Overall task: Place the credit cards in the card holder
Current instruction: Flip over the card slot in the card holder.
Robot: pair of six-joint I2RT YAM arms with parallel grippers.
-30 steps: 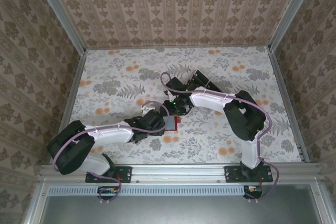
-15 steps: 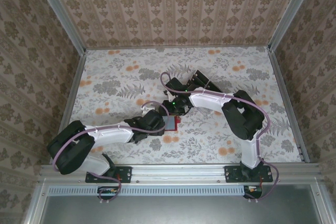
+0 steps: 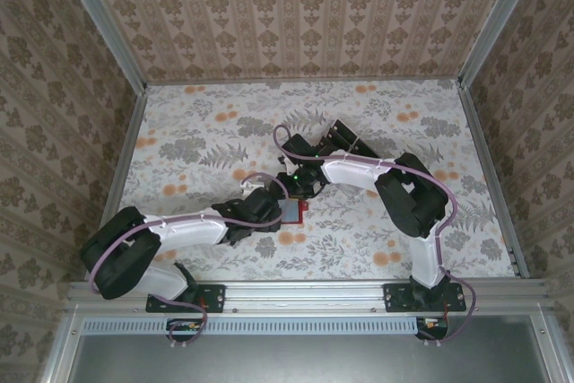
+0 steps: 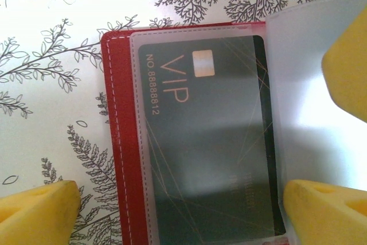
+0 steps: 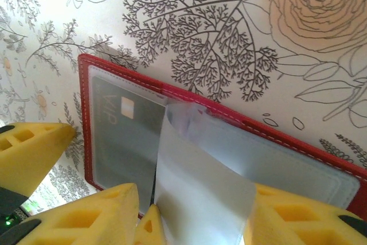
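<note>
Next to nothing shifts across the last second: only the right arm's elbow drifts a touch toward the middle, and both wrists sit where they were, over the card holder (image 3: 293, 211) at the centre of the tabletop (image 3: 197, 132). The holder lies open and flat, red cover down. One black credit card (image 4: 206, 142) marked VIP is already lodged in a clear sleeve. The left fingers (image 4: 34, 210) are spread wide, one on the cloth beside the red edge and the other on the plastic leaves. The right fingers (image 5: 287, 216) are partly apart with the next clear sleeve (image 5: 200, 187) standing up between them; cannot tell whether it is pinched or merely propped. Reading: a pause with the page lifted. One card is in, a fresh pocket is exposed, and more cards are to come
</note>
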